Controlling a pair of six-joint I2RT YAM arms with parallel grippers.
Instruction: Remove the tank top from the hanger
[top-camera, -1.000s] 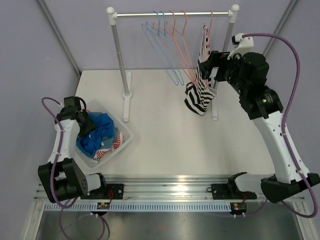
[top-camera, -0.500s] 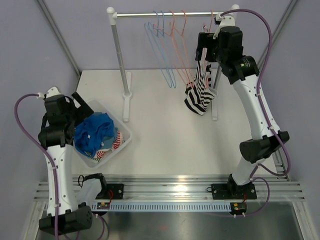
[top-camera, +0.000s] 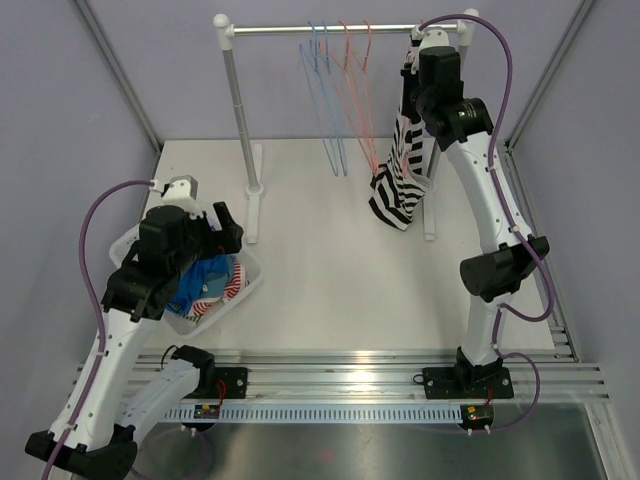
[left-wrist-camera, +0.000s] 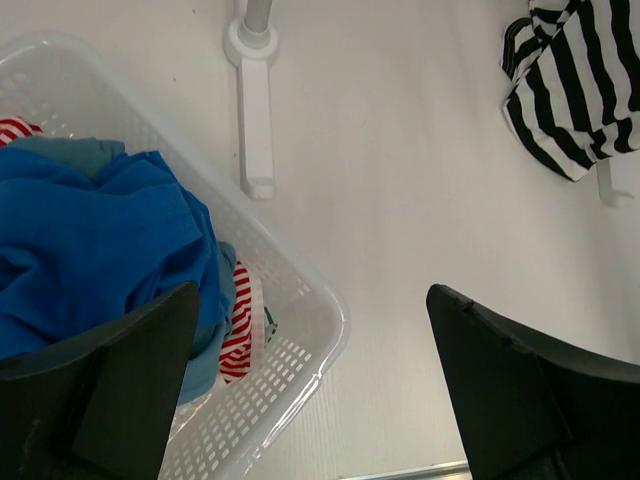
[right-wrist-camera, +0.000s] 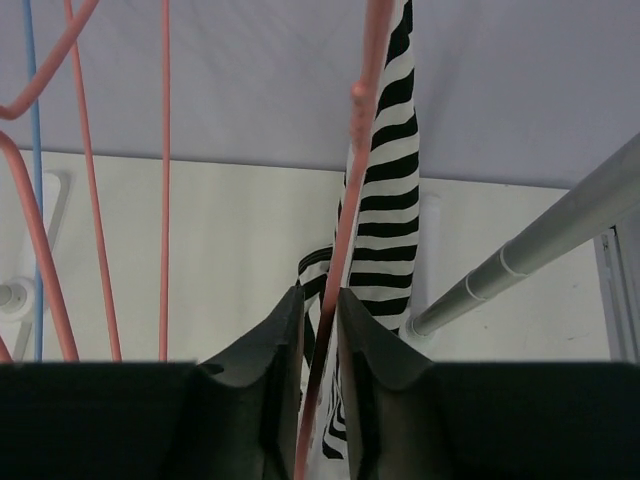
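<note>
A black-and-white striped tank top (top-camera: 400, 185) hangs from a pink hanger (right-wrist-camera: 350, 200) at the right end of the rack rail (top-camera: 300, 30). Its lower part bunches on the table. My right gripper (top-camera: 412, 60) is up at the rail. In the right wrist view the right gripper (right-wrist-camera: 320, 295) has its fingers closed against both sides of the hanger's pink wire, and the striped tank top (right-wrist-camera: 385, 200) drapes just behind. My left gripper (left-wrist-camera: 312, 300) stands wide open above the basket's right rim (left-wrist-camera: 330, 310), holding nothing. The tank top (left-wrist-camera: 580, 90) shows at that view's upper right.
A clear plastic basket (top-camera: 250, 275) at the left holds a blue garment (left-wrist-camera: 90, 230) and a red-striped one. Several bare blue and pink hangers (top-camera: 330, 90) hang mid-rail. The rack's left post foot (left-wrist-camera: 255, 120) and right post (right-wrist-camera: 520, 260) stand on the table.
My right gripper moved down a little at the rail and its jaws closed round the pink hanger wire. My left gripper opened, lifted off the blue garment and swung over the basket's right rim.
</note>
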